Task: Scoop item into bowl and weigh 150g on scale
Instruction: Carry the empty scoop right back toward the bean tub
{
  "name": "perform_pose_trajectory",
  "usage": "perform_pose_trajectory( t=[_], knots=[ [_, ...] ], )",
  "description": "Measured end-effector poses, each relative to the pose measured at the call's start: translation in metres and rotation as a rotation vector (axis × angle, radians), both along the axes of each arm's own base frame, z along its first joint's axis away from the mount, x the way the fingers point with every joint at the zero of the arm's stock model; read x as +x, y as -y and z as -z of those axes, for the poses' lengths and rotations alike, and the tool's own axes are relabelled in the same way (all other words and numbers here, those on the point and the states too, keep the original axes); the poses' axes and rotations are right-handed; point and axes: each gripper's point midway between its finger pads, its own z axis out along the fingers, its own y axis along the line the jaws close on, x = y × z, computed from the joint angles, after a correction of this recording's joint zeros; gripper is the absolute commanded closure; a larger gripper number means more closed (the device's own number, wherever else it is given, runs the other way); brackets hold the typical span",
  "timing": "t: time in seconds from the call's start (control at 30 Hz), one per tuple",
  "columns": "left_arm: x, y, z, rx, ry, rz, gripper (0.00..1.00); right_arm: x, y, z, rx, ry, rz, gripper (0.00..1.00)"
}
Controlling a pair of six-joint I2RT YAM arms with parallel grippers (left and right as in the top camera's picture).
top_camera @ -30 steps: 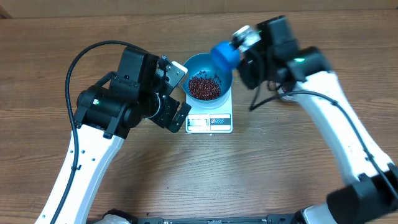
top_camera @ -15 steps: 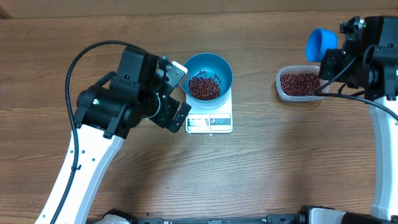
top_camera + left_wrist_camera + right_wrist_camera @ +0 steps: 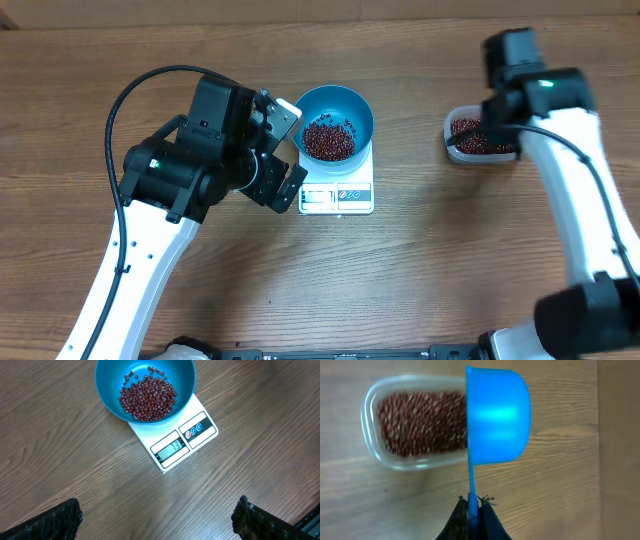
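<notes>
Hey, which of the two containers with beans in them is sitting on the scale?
The round blue bowl; it sits on the white scale. The clear tub rests directly on the table.

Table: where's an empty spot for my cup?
Bare wood lies between the scale and the tub, and a wide patch lies in front of the scale. It is crowded left of the bowl, where the open left gripper sits close, and over the tub, where the right gripper holds the scoop.

brown wood-grain table (image 3: 420, 280), evenly lit; darker knots and streaks
</notes>
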Motion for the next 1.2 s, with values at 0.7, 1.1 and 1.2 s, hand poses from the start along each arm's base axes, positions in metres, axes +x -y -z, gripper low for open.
perform_pose_trajectory(
  t=[0.7,1.1,1.2],
  knots=[
    [0.0,0.0,0.0,0.0,0.0,0.0,0.0,0.003,-0.006,0.033,-0.162,-0.127,-0.01,0.96],
    [0.0,0.0,0.0,0.0,0.0,0.0,0.0,0.005,-0.007,0.068,-0.185,-0.234,-0.013,0.96],
    [0.0,0.0,0.0,0.0,0.0,0.0,0.0,0.005,-0.007,0.073,-0.19,-0.246,-0.006,0.96]
  ],
)
